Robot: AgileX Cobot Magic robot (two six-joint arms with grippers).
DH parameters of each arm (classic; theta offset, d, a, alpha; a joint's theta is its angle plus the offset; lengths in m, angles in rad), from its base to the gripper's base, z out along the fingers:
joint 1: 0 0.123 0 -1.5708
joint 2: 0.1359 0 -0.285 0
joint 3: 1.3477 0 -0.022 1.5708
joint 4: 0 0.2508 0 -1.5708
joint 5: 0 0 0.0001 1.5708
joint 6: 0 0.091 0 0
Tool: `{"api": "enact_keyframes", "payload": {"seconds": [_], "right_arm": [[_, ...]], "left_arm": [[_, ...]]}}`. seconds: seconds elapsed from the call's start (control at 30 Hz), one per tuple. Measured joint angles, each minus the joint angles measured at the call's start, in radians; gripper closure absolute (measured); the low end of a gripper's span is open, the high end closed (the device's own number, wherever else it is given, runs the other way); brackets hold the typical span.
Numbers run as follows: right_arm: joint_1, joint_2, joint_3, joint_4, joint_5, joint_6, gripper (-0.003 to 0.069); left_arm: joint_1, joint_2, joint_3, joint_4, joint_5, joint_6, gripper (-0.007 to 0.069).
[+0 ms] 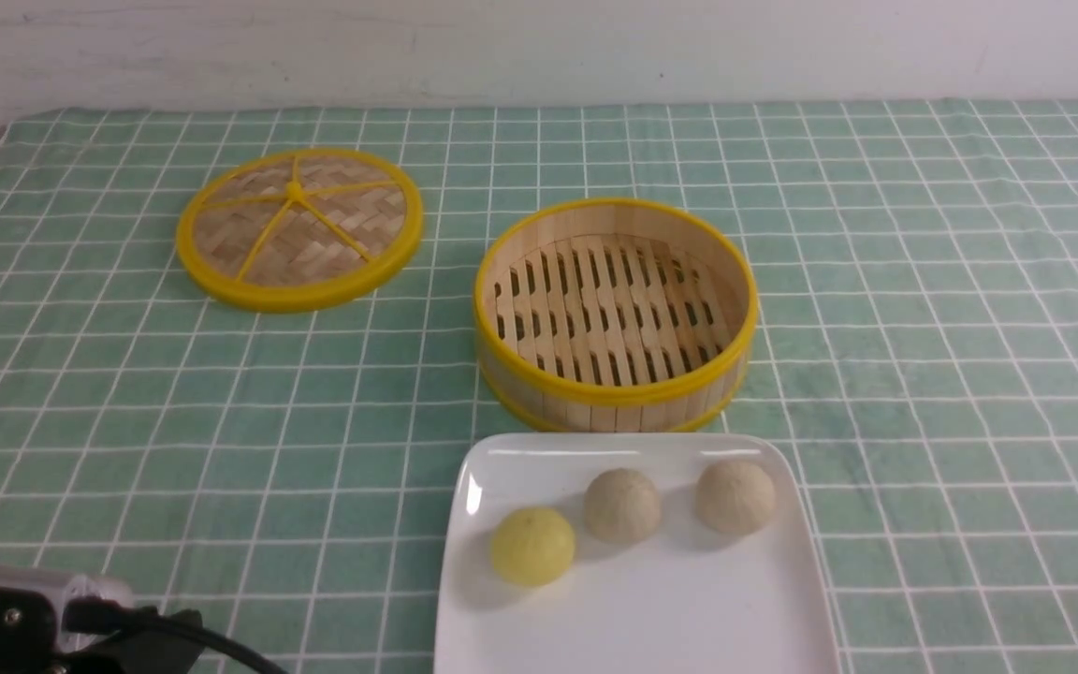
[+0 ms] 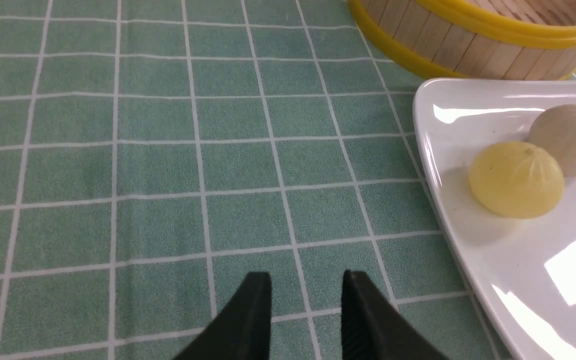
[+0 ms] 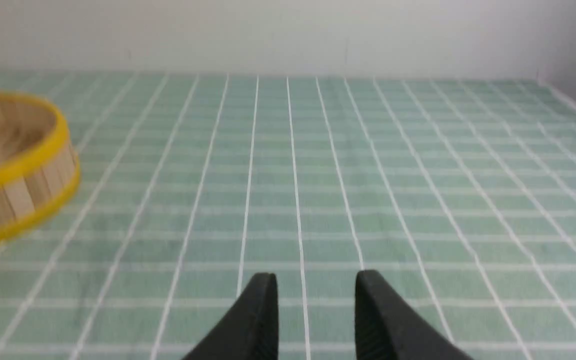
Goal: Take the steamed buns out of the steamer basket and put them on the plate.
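Observation:
Three steamed buns lie on the white plate point(image 1: 651, 618): a pale yellow one point(image 1: 531, 546) and two beige ones point(image 1: 622, 505) point(image 1: 735, 496). Just behind the plate, the steamer basket point(image 1: 614, 398) holds nothing on its slatted floor. In the left wrist view, my left gripper point(image 2: 307, 280) is open over the green cloth, left of the plate point(image 2: 518, 280), apart from the yellow bun point(image 2: 516, 179) and a beige bun point(image 2: 570, 139). My right gripper point(image 3: 316, 280) is open over bare cloth, to the right of the basket point(image 3: 18, 180). Neither gripper holds anything.
The basket's flat woven lid point(image 1: 299, 227) lies at the back left of the checked green cloth. Part of my left arm point(image 1: 34, 627) shows at the front-left corner. A white wall runs along the back edge of the table.

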Motion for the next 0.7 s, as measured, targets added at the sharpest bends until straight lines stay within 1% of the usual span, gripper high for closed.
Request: {"api": "enact_keyframes", "payload": {"seconds": [0.1, 0.2, 0.23, 0.3, 0.37, 0.47, 0.5, 0.57, 0.63, 0.7], "right_arm": [[0.000, 0.000, 0.042, -0.012, 0.058, -0.008, 0.0415], [0.000, -0.008, 0.042, -0.026, 0.124, -0.010, 0.0415], [0.000, -0.008, 0.042, -0.026, 0.124, -0.010, 0.0415], [0.000, -0.018, 0.042, -0.035, 0.182, -0.012, 0.0415], [0.010, -0.029, 0.042, -0.035, 0.199, -0.015, 0.0415], [0.068, -0.058, 0.041, -0.033, 0.206, -0.011, 0.0415], [0.074, -0.060, 0.041, -0.032, 0.207, -0.010, 0.0415], [0.149, -0.086, 0.040, -0.029, 0.214, 0.002, 0.0415], [0.196, -0.097, 0.039, -0.029, 0.218, 0.002, 0.0415], [0.215, -0.100, 0.039, -0.029, 0.218, 0.002, 0.0415]], "left_arm": [[0.000, 0.000, 0.000, 0.000, 0.000, 0.000, 0.0389], [0.000, 0.000, 0.000, 0.001, 0.000, 0.000, 0.0386], [0.000, 0.000, 0.000, 0.001, 0.000, 0.000, 0.0386], [0.000, 0.000, 0.000, 0.001, 0.000, 0.000, 0.0386], [0.000, 0.000, 0.000, 0.001, 0.000, 0.000, 0.0386], [0.000, 0.000, 0.000, 0.001, 0.000, 0.000, 0.0386], [0.000, 0.000, 0.000, 0.001, 0.000, 0.000, 0.0386], [0.000, 0.000, 0.000, 0.001, 0.000, 0.000, 0.0386], [0.000, 0.000, 0.000, 0.001, 0.000, 0.000, 0.0386], [0.000, 0.000, 0.000, 0.001, 0.000, 0.000, 0.0386]]}}
